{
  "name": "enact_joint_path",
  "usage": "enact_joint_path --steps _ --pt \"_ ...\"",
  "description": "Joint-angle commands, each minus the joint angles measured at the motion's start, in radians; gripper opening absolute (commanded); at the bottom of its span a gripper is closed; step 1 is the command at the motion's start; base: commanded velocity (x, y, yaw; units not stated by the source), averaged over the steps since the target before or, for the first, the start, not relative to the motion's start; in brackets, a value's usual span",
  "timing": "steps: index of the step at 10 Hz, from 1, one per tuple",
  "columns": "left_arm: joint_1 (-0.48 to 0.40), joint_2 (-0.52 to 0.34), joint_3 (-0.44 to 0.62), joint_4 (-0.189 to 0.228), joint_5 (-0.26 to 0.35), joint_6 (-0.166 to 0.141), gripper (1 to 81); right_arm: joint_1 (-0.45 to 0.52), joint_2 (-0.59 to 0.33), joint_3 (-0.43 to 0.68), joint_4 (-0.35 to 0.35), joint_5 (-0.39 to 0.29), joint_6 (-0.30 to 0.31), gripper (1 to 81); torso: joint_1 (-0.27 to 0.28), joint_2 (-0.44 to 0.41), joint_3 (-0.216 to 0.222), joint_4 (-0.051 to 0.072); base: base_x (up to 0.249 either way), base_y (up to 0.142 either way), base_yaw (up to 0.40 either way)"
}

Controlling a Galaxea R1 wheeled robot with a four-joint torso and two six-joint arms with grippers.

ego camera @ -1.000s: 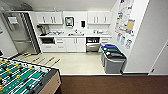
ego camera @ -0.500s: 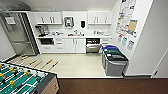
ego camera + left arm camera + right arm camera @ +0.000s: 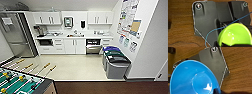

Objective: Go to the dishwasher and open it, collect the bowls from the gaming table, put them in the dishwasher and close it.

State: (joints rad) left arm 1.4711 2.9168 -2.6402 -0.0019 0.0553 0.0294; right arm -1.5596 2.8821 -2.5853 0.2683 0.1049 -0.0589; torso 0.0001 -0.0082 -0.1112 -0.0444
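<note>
- Dishwasher (image 3: 93, 46): brushed-steel grey front, dark opening above it.
- Cabinets (image 3: 73, 46): white fronts all round.
- Fridge (image 3: 15, 37): tall, steel grey.
- Kitchen floor (image 3: 72, 66): pale beige; nearer the camera, a dark brown strip (image 3: 110, 87).
- Foosball table (image 3: 17, 83): green field, yellow figures, wooden-coloured rod handles.
- Bins (image 3: 115, 62): grey bodies, with blue, green and black lids.
- Wall posters (image 3: 127, 17): mixed colours on white.
- Bowl (image 3: 234, 35) in the left wrist view: glossy lime green, with a thin blue cable (image 3: 210, 33) across dark grey plate.
- Bowl (image 3: 193, 78) in the right wrist view: glossy bright blue, over brown wood-grain floor (image 3: 239, 65).
</note>
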Motion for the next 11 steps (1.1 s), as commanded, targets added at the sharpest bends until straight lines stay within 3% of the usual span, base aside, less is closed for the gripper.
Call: enact_joint_path --steps 1,11 --pt "-0.037 -0.013 -0.001 0.007 0.067 0.004 1.0 0.031 -0.013 0.002 -0.001 -0.062 -0.001 1.0 0.000 0.000 0.000 0.000 0.200 0.000 0.000" --pt "-0.039 -0.011 -0.003 0.002 0.067 0.004 1.0 0.032 -0.010 0.001 -0.003 -0.062 -0.001 1.0 0.000 0.000 0.000 0.000 0.200 0.000 0.000"
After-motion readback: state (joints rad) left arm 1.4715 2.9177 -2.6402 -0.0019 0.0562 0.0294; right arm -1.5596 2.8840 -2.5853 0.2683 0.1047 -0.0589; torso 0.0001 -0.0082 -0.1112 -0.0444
